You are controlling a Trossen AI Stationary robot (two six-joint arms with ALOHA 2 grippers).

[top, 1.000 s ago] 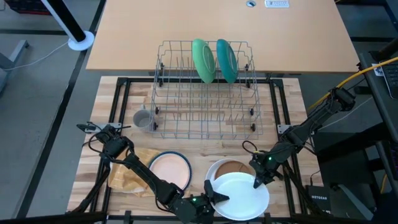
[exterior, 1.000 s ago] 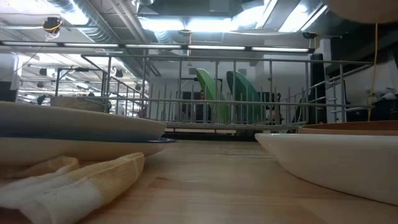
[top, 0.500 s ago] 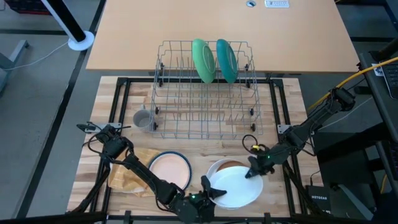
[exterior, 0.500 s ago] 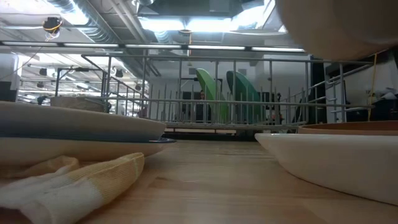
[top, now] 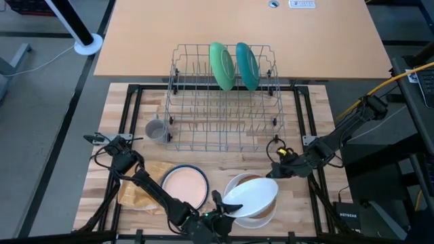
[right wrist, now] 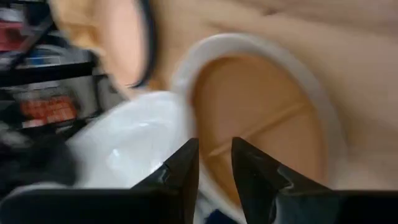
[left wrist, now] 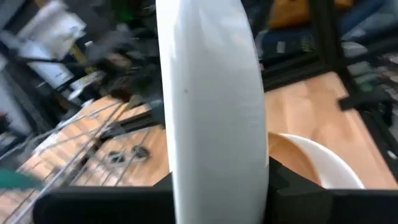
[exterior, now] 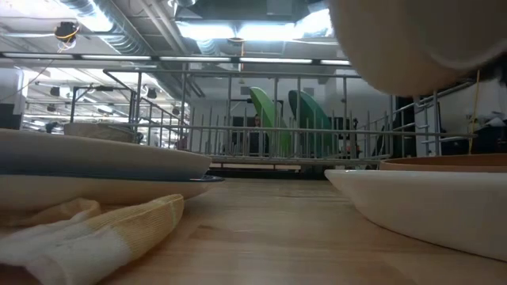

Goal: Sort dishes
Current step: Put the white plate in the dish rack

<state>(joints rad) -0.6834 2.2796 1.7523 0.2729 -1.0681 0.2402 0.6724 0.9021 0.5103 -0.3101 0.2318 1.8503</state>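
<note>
My left gripper is shut on a white plate, which it holds tilted in the air above a white bowl with a brown dish inside. The plate's underside fills the upper right of the low view. My right gripper hovers just past the bowl's far rim, fingers a little apart and empty. A peach plate lies on a blue-rimmed one. A green plate and a teal plate stand on edge in the wire rack. A grey mug stands left of the rack. My left gripper pinches the white plate's rim between its two fingers, on the side of the plate toward the table's left. The fingers come roughly level from the left. The plate is lifted clear and tilted, its near right side higher, over the white bowl.
The grey wire rack fills the table's far middle. A yellow checked cloth lies crumpled at the near left, beside the peach plate. Bare wood shows between the rack and the plates.
My left gripper has raised the white plate off the bowl and tipped it, so the brown dish shows beneath. My right gripper has gone from the plate's right rim toward the far edge.
</note>
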